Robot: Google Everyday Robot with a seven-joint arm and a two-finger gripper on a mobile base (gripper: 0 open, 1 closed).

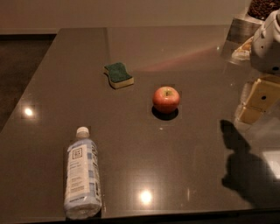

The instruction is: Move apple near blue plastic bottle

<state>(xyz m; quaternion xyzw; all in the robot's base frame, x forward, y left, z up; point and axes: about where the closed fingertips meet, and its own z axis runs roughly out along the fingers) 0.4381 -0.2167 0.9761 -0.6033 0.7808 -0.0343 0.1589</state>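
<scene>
The apple (166,99) is small, round and red with yellowish patches. It stands near the middle of the dark glossy table (183,166). The blue plastic bottle (82,176) lies on its side at the front left, white cap pointing away from the front edge, pale blue-and-white label up. It is well apart from the apple, to the apple's front left. My gripper (257,104) hangs above the table's right side, to the right of the apple and clear of it, holding nothing. The white arm (267,40) rises behind it.
A green-topped yellow sponge (118,75) lies behind and left of the apple. A dark bowl (262,7) stands at the back right corner. The gripper's shadow (245,168) falls at the front right. The table's front edge runs just below the bottle.
</scene>
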